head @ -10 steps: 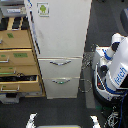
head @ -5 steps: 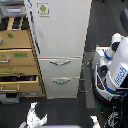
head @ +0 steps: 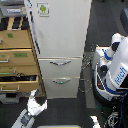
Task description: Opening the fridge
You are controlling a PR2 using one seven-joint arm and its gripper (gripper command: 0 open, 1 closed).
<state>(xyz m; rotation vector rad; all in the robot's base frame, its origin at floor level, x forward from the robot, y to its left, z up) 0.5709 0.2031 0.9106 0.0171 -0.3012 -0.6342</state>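
Fridge (head: 60,47) stands shut, centre frame beside the tan drawer cabinet (head: 17,57); end effector (head: 35,104) hovers low at its lower-left corner, grip state unreadable, so it should rise and square to the door's edge before pulling.

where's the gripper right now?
In the exterior view, the gripper is at bottom left, on the floor side of the fridge, just below the lower drawer's left corner, beside the wooden cabinet.
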